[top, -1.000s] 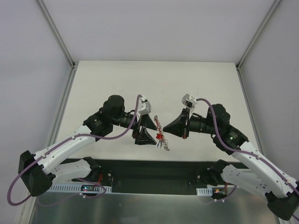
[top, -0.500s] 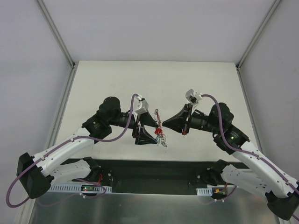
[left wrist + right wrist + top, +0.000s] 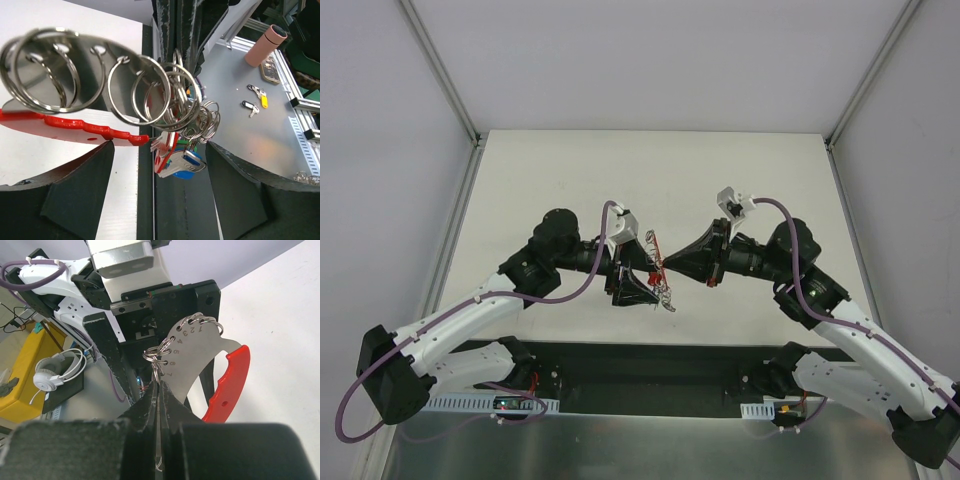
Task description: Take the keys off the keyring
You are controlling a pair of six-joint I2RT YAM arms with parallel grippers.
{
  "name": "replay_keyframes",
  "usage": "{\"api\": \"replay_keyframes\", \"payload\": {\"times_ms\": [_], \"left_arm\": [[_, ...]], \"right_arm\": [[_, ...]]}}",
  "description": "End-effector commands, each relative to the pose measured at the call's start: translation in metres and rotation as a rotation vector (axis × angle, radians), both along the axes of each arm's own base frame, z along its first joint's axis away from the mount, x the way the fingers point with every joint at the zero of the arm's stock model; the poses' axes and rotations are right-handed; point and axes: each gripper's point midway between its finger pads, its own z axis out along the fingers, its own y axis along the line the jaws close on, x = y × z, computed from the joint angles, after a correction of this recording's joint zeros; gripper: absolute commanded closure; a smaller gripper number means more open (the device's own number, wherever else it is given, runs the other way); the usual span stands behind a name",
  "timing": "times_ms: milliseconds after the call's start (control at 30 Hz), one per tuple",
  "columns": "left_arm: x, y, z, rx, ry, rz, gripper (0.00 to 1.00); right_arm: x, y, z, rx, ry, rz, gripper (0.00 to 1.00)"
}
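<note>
The keyring [image 3: 197, 350] is a numbered metal plate with a red curved band [image 3: 229, 386] and several silvery wire rings [image 3: 145, 92]. My right gripper [image 3: 160, 382] is shut on one of those wire rings and holds the whole bunch above the table [image 3: 570, 170]. A small cluster of keys [image 3: 177, 157] with red and blue heads hangs from the rings. My left gripper [image 3: 160, 150] is open, its two black fingers [image 3: 75, 190] on either side of the hanging keys without touching them. In the top view the left gripper [image 3: 638, 272] and the right gripper [image 3: 662, 265] meet tip to tip, with the keys [image 3: 663, 293] dangling below.
A black rail [image 3: 650, 365] runs along the table's near edge between the arm bases. Beyond the table, the left wrist view shows a pink cylinder [image 3: 272, 45] and loose keys [image 3: 255, 100] on a grey surface. Headphones [image 3: 55, 372] lie off to the side.
My right gripper has carried the keyring a little left and up, closer to the left gripper. The hanging keys now sit between the left fingers, which have narrowed slightly.
</note>
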Motion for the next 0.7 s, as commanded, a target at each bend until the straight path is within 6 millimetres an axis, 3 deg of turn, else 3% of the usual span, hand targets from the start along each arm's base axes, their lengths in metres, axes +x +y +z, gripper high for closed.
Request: {"api": "replay_keyframes", "payload": {"times_ms": [0, 467, 600, 667], "left_arm": [[-0.001, -0.002, 0.014, -0.066, -0.049, 0.005, 0.29], [-0.014, 0.007, 0.019, -0.085, -0.059, -0.024, 0.76], [-0.019, 0.009, 0.021, -0.087, -0.057, -0.044, 0.98], [-0.020, 0.009, 0.019, -0.082, -0.050, -0.044, 1.00]], "right_arm": [[-0.008, 0.002, 0.024, 0.080, -0.061, 0.040, 0.99], [-0.008, 0.002, 0.011, 0.051, -0.047, 0.039, 0.99], [-0.007, 0.002, 0.010, 0.044, -0.048, 0.032, 0.99], [-0.006, 0.002, 0.010, 0.044, -0.048, 0.029, 0.99]]}}
